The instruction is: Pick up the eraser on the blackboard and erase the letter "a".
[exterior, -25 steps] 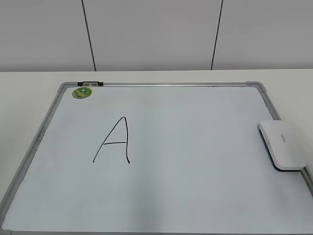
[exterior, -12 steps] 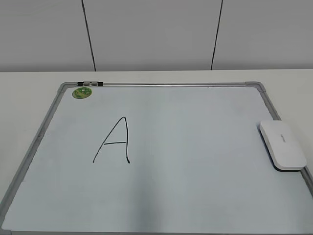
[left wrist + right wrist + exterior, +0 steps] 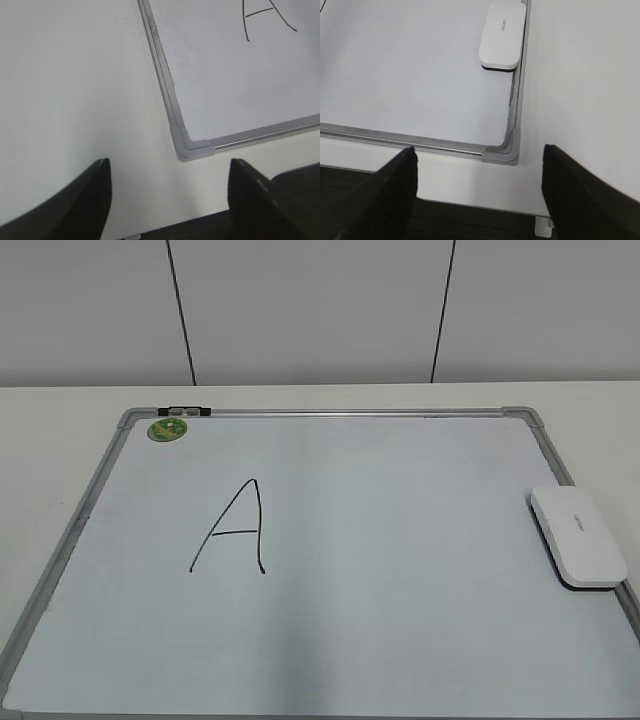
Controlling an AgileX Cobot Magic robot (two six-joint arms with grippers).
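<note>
The white eraser lies flat at the right edge of the blackboard, partly over its frame. In the right wrist view the eraser is far ahead, beyond the blackboard's near right corner. My right gripper is open and empty above the table's front edge. My left gripper is open and empty too, just short of the blackboard's near left corner. The letter "a" shows in the exterior view. Neither gripper appears in the exterior view.
A large capital A is written left of the board's middle, and its lower strokes show in the left wrist view. A round green magnet sits at the far left corner beside a small clip. White table surrounds the board.
</note>
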